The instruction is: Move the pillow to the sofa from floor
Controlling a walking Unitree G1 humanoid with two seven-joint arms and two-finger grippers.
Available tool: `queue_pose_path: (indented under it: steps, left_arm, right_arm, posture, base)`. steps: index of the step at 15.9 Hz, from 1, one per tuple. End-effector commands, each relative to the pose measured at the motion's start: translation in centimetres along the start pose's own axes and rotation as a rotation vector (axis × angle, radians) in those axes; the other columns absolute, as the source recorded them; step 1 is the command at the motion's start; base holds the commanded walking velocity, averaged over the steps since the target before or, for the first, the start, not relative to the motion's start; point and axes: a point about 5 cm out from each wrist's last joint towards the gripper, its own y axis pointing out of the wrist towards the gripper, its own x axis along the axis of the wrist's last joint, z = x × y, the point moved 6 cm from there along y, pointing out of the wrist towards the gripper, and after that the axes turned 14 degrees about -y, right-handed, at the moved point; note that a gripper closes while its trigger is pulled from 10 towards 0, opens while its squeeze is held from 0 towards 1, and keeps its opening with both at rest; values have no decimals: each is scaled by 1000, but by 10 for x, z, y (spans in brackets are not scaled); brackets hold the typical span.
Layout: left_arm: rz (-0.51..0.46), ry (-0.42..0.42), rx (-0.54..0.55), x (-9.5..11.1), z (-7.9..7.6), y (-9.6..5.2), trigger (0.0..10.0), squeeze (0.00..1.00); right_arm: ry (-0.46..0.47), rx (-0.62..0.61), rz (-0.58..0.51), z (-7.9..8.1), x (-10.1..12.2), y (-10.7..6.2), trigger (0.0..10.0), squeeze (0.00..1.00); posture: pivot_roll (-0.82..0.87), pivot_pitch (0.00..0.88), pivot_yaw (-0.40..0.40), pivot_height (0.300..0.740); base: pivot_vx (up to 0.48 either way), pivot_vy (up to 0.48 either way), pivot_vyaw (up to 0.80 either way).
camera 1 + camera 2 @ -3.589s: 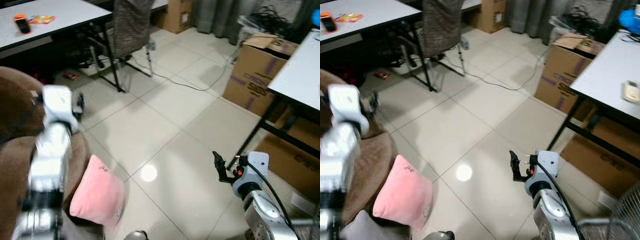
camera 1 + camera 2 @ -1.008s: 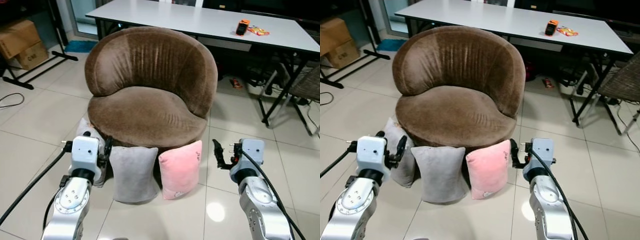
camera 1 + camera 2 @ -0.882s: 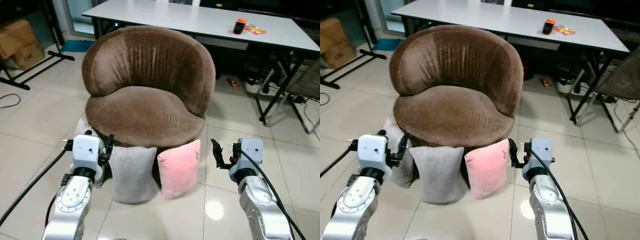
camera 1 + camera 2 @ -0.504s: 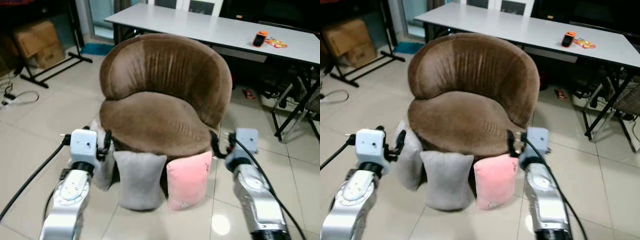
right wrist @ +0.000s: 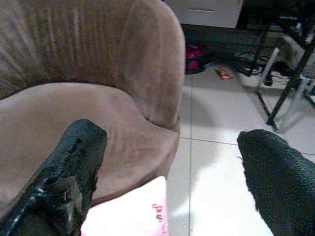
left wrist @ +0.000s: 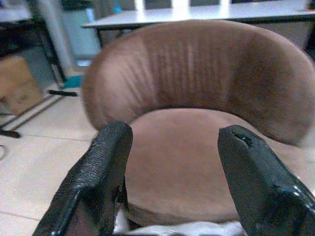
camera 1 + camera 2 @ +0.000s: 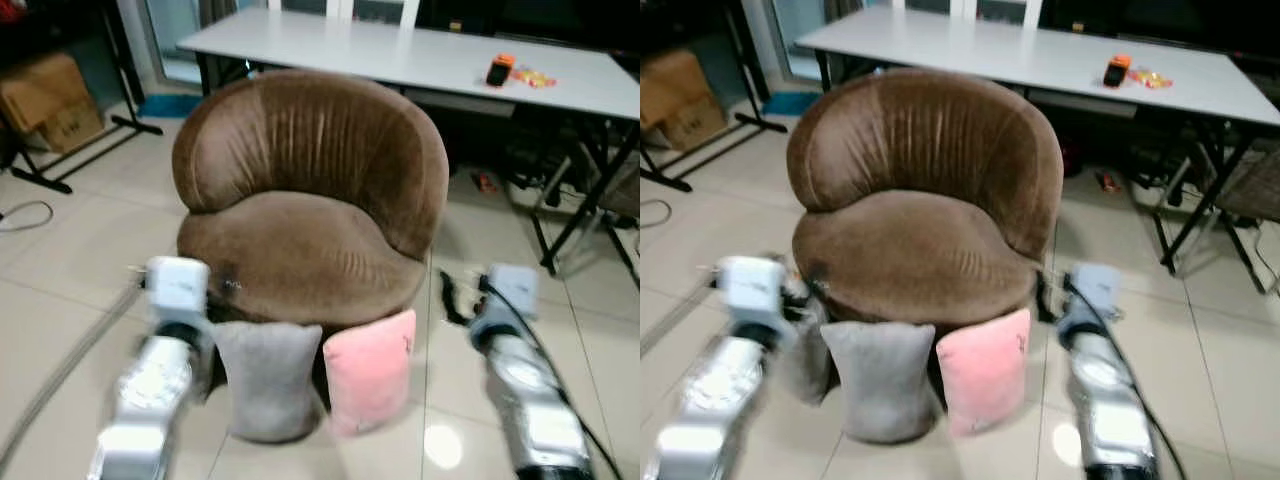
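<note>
Left eye view showed the pink pillow (image 7: 369, 371) on the floor at the sofa's (image 7: 305, 200) 6 o'clock base, left gripper (image 6: 172, 162) and right gripper (image 5: 167, 162) both spread wide, holding nothing.

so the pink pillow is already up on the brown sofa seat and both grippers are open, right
Not quite. The pink pillow is on the floor, leaning against the front of the brown sofa beside a grey pillow, as the left eye view shows. The left gripper and right gripper are open.

Two black fingers (image 6: 93, 182) of the left gripper (image 6: 174, 184) spread wide before a round brown velvet chair (image 6: 197, 108).
</note>
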Motion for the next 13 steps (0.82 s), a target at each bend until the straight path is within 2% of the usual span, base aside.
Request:
queue_pose_path:
  steps: [1,5,13]
  left_arm:
    - [-15,27,30,6,10,-1,10000,0]
    - [-32,23,44,10,11,1,10000,0]
    - [-36,22,31,12,10,9,10000,0]
  right_arm:
    - [29,44,-16,13,8,1,10000,0]
    - [-4,50,-25,17,13,6,10000,0]
    - [22,47,-33,19,18,11,10000,0]
  posture:
    - [1,0,-39,740]
    - [24,0,-63,740]
    - [15,0,-46,740]
  base:
    - [315,0,0]
    - [313,0,0]
    - [313,0,0]
